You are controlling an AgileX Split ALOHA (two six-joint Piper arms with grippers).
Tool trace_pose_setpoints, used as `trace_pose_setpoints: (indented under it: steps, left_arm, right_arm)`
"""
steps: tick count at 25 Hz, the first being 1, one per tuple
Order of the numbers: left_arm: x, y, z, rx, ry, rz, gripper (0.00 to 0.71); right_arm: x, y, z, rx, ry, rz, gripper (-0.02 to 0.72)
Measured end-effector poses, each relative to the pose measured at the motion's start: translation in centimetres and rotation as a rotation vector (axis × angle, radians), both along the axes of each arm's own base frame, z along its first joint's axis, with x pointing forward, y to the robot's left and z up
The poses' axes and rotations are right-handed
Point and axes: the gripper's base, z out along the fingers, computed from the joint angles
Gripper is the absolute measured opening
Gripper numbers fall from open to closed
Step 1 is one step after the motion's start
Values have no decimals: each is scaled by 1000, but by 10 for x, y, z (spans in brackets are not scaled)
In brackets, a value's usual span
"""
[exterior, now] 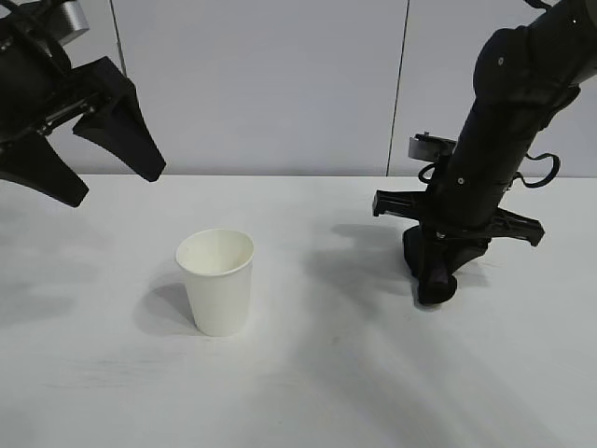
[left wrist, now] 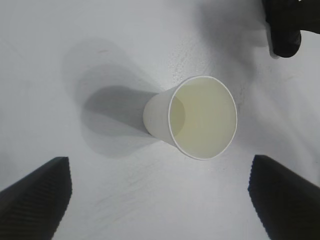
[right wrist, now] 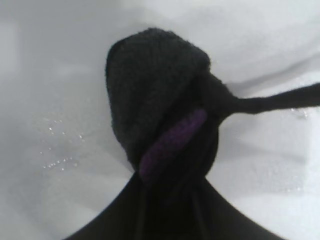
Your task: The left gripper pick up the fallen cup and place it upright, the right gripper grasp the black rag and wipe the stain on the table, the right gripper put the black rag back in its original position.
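Cup (exterior: 216,280) stands upright on the white table (exterior: 112,392), mouth up and empty, so the righting step looks done. The left gripper (exterior: 84,159) hangs high above and to one side of the cup, its two broad fingers spread wide and holding nothing. On the cup's other side, well apart from it, the right gripper (exterior: 437,280) presses down onto the table with its fingers clamped on the black rag (right wrist: 160,120), a soft bunched cloth with a purple patch and one thin strip sticking out. Tiny wet specks lie on the table beside the rag; the stain itself I cannot see. The rag looks limp and light, likely to fold or slip free, so a firm pinch on its bunched middle seems wisest. The paper cup looks light and easily crushed or tipped.
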Motion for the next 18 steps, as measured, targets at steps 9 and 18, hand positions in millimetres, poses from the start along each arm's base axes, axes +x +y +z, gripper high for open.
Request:
trace_pose_setpoints:
  steps: [9,18]
  left_arm:
    - [0,0,0,-28,62,93,693]
    - [0,0,0,-29,63,95,693]
  right_arm:
    - [-25,0,89,89,-145,13,601]
    - [-65,-6,83,140,-147,-36,601]
